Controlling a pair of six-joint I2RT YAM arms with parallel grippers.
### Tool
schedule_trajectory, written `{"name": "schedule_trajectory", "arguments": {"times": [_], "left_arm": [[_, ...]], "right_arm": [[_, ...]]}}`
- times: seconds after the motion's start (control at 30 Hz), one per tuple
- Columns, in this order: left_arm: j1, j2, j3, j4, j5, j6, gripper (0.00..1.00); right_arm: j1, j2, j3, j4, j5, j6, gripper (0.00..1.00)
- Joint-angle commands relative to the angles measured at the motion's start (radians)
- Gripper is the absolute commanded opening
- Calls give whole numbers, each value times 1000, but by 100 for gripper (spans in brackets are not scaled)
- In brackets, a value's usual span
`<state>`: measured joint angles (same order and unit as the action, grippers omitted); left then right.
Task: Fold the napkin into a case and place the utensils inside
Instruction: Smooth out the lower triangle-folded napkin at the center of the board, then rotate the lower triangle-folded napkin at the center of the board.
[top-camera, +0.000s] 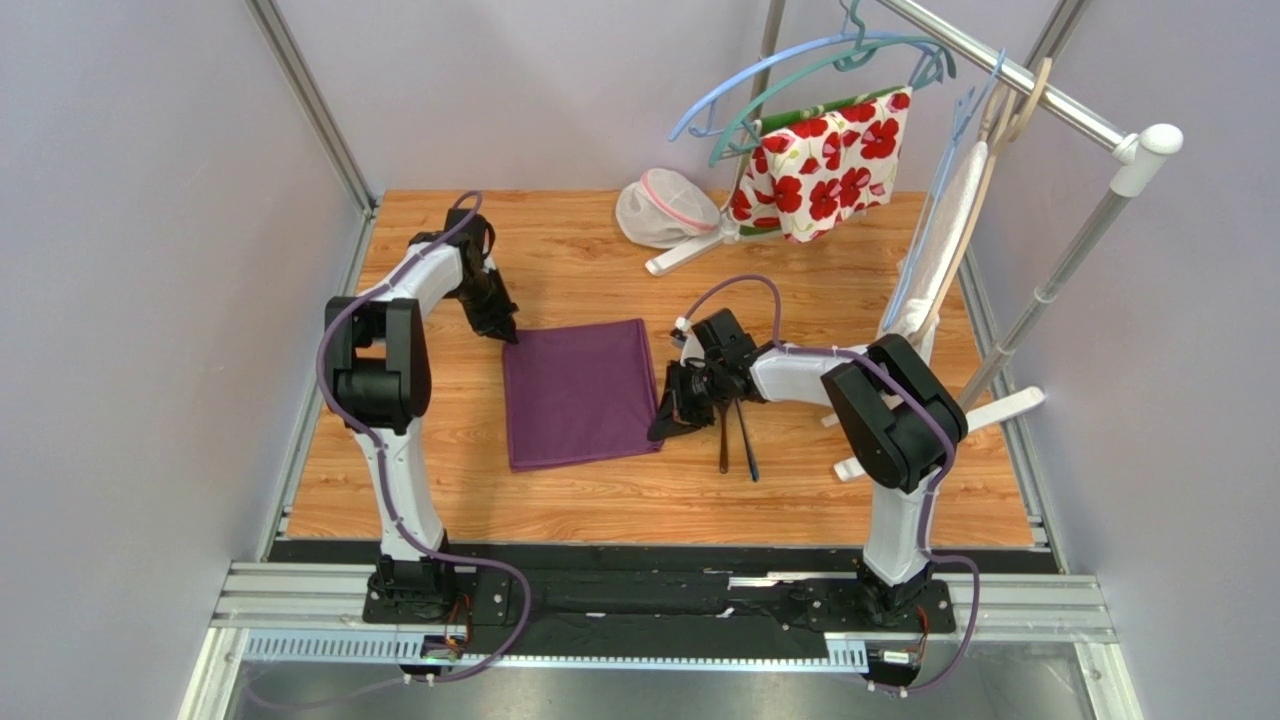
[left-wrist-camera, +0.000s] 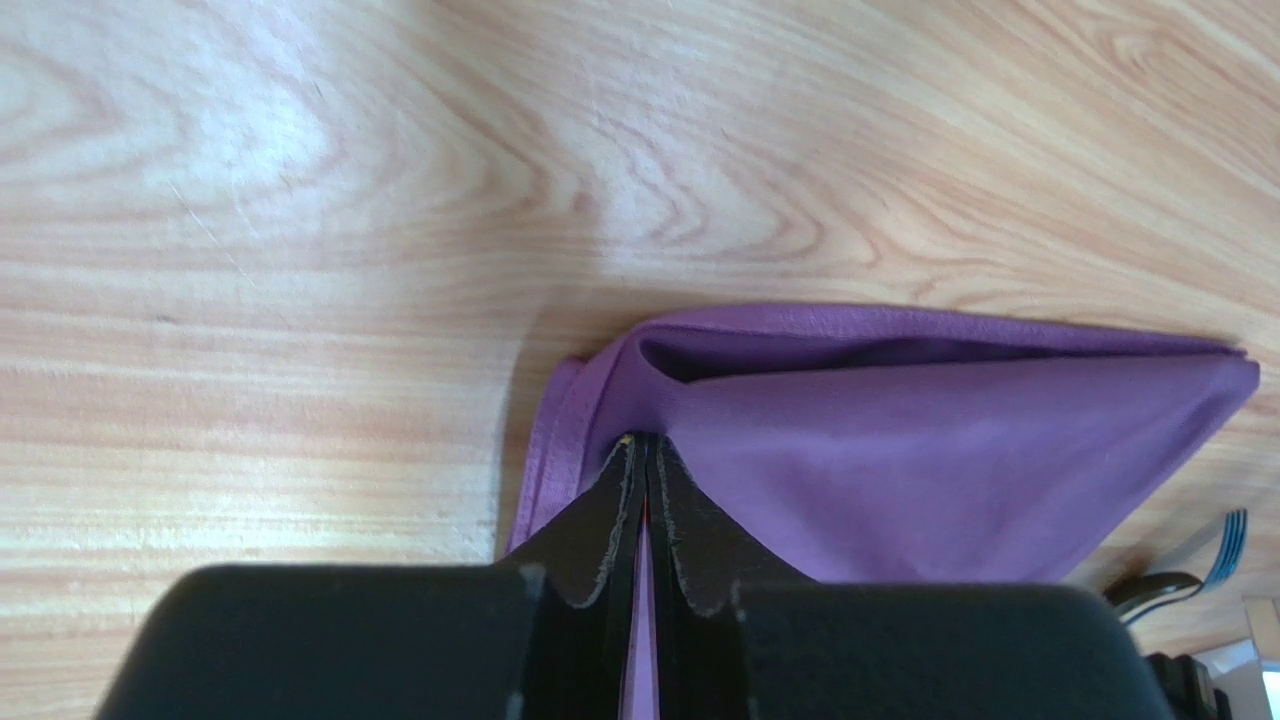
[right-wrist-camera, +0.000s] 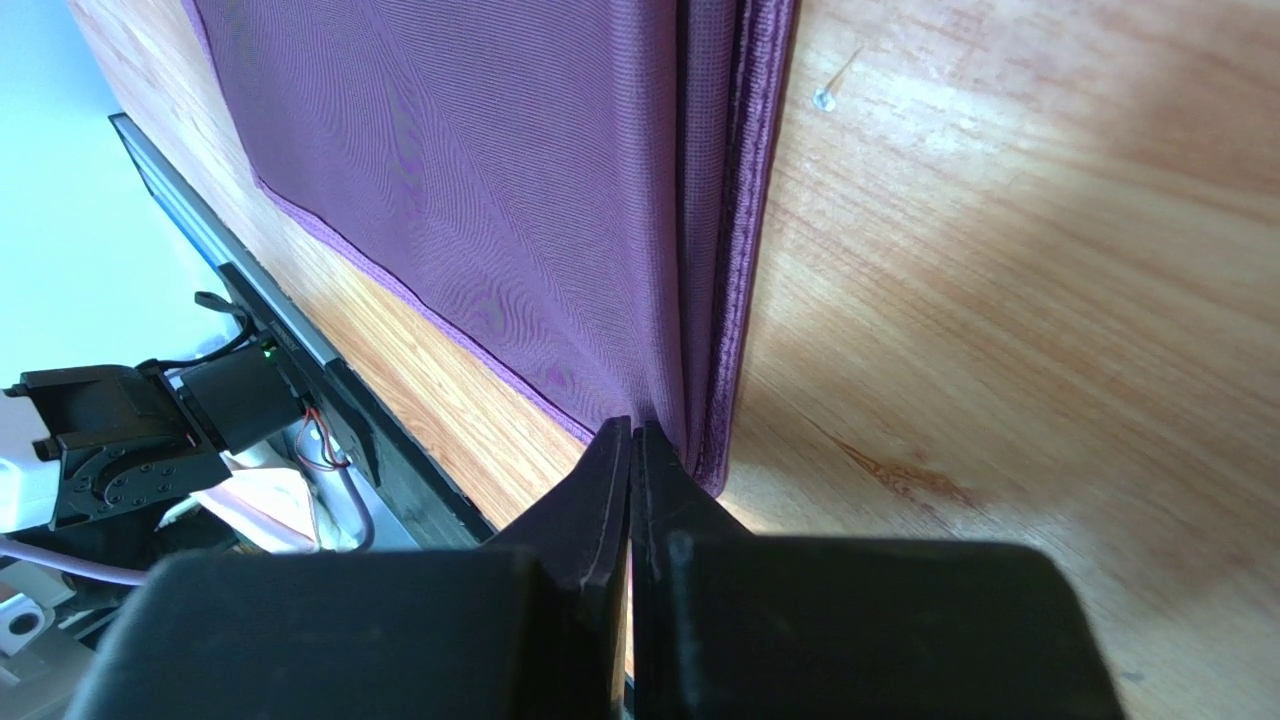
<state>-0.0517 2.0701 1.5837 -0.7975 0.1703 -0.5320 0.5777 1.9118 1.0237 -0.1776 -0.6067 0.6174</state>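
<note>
1. The plum napkin (top-camera: 579, 393) lies flat on the table (top-camera: 932, 488), layered, not yet a narrow case
2. Left gripper (left-wrist-camera: 643, 443) pinches its far left corner; right gripper (right-wrist-camera: 631, 432), pressed together, meets its right edge
3. Utensils (top-camera: 736, 435) lie just right of it, outside

The plum napkin (top-camera: 583, 393) lies spread flat as a near-square, folded into layers, its far left corner slightly lifted. Just right of it, two slim dark utensils (top-camera: 735, 438) lie side by side, seemingly clear of the cloth.
</note>
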Motion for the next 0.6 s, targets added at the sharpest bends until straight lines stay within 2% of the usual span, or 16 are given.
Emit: {"name": "schedule_trajectory", "arguments": {"times": [0.0, 0.23, 0.33, 0.57], "left_arm": [[16, 30, 51, 0, 4, 21, 9], [19, 90, 85, 18, -8, 9, 9], [23, 114, 119, 8, -54, 18, 9], [39, 168, 222, -92, -112, 56, 9]], "right_arm": [[-10, -3, -59, -43, 136, -24, 0], [-12, -16, -97, -43, 157, -27, 0], [-18, -10, -106, -42, 168, -30, 0], [-41, -4, -82, -56, 180, -39, 0]]}}
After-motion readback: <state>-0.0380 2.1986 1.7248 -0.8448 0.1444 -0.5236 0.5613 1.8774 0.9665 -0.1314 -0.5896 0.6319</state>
